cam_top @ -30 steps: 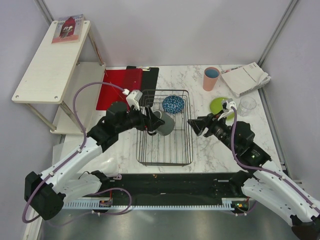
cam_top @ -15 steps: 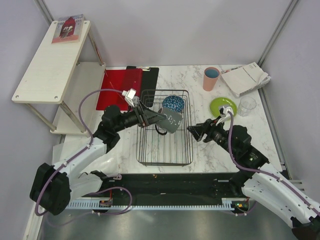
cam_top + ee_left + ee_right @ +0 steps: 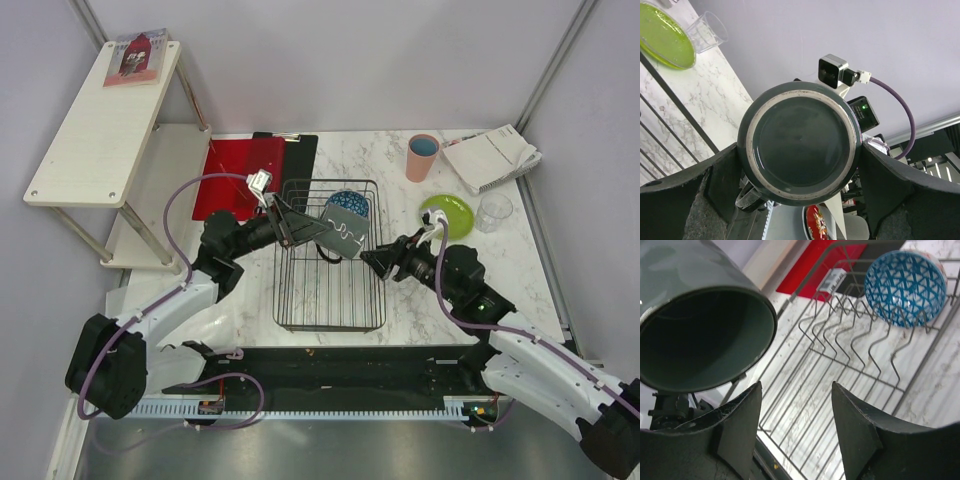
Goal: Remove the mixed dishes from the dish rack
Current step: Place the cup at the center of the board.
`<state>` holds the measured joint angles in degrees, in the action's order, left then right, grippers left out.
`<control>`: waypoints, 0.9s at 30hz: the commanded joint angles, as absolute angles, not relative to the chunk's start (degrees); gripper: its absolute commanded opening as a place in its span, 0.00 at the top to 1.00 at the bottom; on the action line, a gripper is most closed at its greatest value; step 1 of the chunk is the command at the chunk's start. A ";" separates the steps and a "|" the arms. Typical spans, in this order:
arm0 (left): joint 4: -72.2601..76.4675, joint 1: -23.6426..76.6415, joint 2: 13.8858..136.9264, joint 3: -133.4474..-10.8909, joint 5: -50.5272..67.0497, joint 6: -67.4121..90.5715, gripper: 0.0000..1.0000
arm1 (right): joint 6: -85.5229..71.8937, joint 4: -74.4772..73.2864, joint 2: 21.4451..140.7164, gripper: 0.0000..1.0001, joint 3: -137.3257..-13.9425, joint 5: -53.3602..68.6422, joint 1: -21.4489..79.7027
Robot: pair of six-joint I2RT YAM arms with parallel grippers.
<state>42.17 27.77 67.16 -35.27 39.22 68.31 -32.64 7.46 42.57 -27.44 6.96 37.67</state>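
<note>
Left pincer: clamped on the dark grey mug, one finger on each side of its body. The mug is held on its side over the dish rack. Its base faces back toward the left wrist and its open mouth points away, toward the right arm. The handle hangs on the underside.

Right pincer: fingers spread, nothing between them. It sits just off the mug's mouth, near but apart. From the right wrist, the mug's rim fills the upper left above the fingers, and the inside of the mug is dark.

Below and ahead of the right pincer: the rack's wire bars, with marble table showing through.

Blue patterned bowl: in the rack, beyond the right pincer at the far end, standing between the wire prongs. It is just past the mug from the left pincer.

Behind the right pincer, out on the table: lime-green small plate, with the clear drinking glass just beside it. Salmon-pink cup: farther back, upright.

Red clipboard: flat on the table, beside the left arm at the rack's far corner.
</note>
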 commanded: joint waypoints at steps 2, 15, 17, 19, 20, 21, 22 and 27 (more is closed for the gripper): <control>51.42 27.69 66.97 -36.39 41.13 72.77 0.98 | -35.15 26.00 46.93 0.35 -26.37 8.26 37.79; 55.89 27.77 68.38 -35.42 43.06 75.40 0.98 | -40.86 49.10 58.70 0.36 -25.75 13.79 37.79; 56.51 27.77 68.47 -35.33 43.42 75.67 0.98 | -41.74 51.40 62.04 0.39 -26.45 14.76 37.79; 56.69 27.77 68.55 -35.16 44.03 75.67 0.98 | -42.63 53.78 64.32 0.46 -26.89 15.55 37.79; 56.86 27.77 68.55 -35.07 44.21 75.67 0.98 | -42.97 54.31 64.68 0.51 -27.16 15.73 37.79; 56.87 27.77 68.47 -34.81 44.30 75.67 0.98 | -43.24 54.93 65.04 0.62 -27.25 15.82 37.79; 56.87 27.77 68.47 -34.72 44.30 75.67 0.98 | -43.16 54.76 65.21 0.67 -27.42 15.91 37.79; 56.60 27.77 69.52 -34.89 46.23 75.41 0.98 | -41.92 50.72 62.58 0.96 -28.30 14.86 37.79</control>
<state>51.59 27.16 69.36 -33.89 42.74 73.25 -44.42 49.71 64.45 -25.26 14.79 37.52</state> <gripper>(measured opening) 0.916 0.173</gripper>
